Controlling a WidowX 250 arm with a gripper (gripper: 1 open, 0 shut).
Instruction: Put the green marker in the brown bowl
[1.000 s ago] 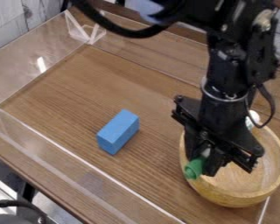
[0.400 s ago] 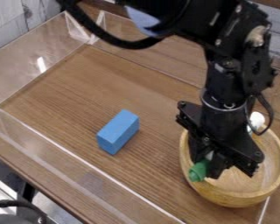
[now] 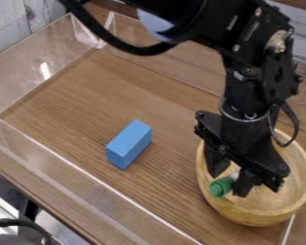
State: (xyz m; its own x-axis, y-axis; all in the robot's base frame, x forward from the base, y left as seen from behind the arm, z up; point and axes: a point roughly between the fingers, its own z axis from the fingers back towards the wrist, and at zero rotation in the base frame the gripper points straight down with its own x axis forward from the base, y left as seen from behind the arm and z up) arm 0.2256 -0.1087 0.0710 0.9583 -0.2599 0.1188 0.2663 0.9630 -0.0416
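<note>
The brown bowl [image 3: 286, 206] stands at the right front of the table. My gripper [image 3: 240, 180] points straight down into its left half, fingers spread apart and open. The green marker [image 3: 220, 188] rests inside the bowl near its left rim, just below the left fingertip [image 3: 224, 172]. Only its green end and a short piece of its white body show, and the rest is hidden behind the fingers. I cannot tell whether the fingertip still touches it.
A blue rectangular block [image 3: 130, 144] lies on the wooden table left of the bowl. Clear plastic walls [image 3: 41, 72] border the table at the left and back. The black arm [image 3: 251, 57] rises above the bowl.
The fingers have spread apart since the earlier frames, when they were closed on the marker. The marker now sits lower against the bowl's left side. The arm barely shifted.
</note>
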